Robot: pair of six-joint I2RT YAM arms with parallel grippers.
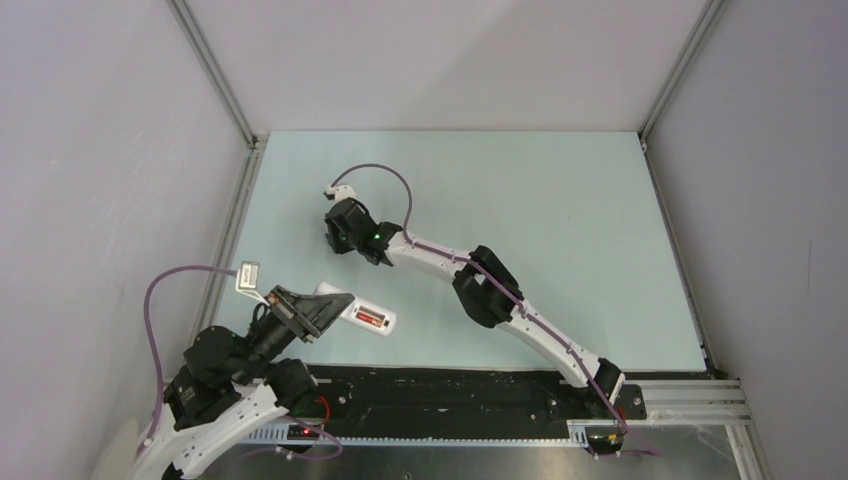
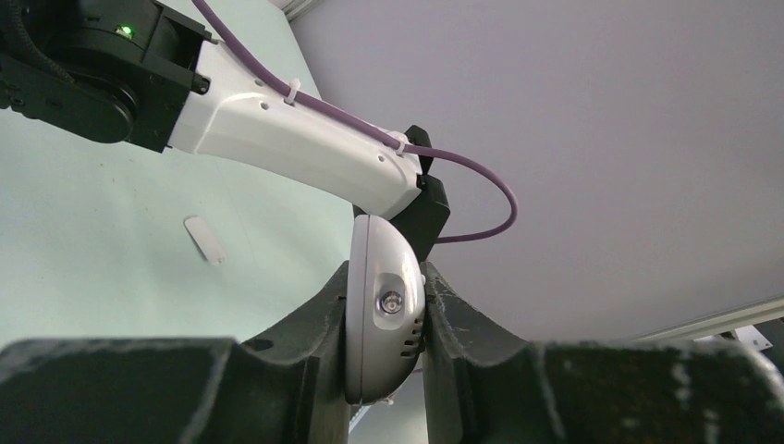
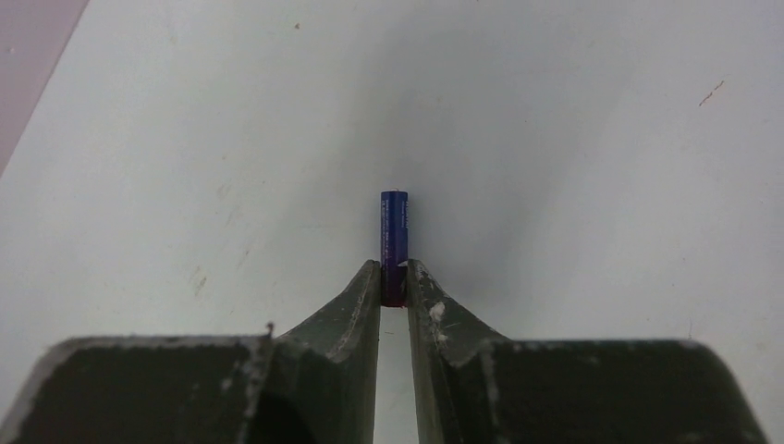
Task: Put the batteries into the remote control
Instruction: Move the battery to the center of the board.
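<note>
2 arms are sharing the job. The left gripper [image 2: 386, 310] is clamping the remote control [image 2: 377, 264] by 1 narrow end, its fingers pressing on the front and back faces. It is holding the handset near the left front of the table [image 1: 560, 200], raised well above it. The battery bay [image 1: 364, 315] is facing up toward the overhead camera. 1 red-orange battery [image 1: 374, 320] is already sitting in that bay, so the judgement is 1 cell in and 1 to go.

The right gripper [image 3: 395, 282] is pinching the dark blue battery [image 3: 395, 222] at 1 end, with its fingers closed on the cell and most of the length sticking out ahead. The wrist view is not showing whether the cell is resting on the table or lifting clear. Overhead, this gripper is working farther out on the table, well apart from the remote. A small white cover plate [image 2: 205, 239] is lying flat on the table beyond the handset.

The blue cell is likely light, rigid and smooth-jacketed. Being round, it is apt to roll or swivel in a 2-finger pinch, and an end grip gives it leverage to pivot when the free end is meeting the bay's contact. A hold nearer the middle would be steadier, though it would be leaving less length free to lead in.

The remote is probably light, hard plastic with a rounded, rather slippery shell. Gripping it across the front and back faces, away from the bay, is leaving the opening free.
</note>
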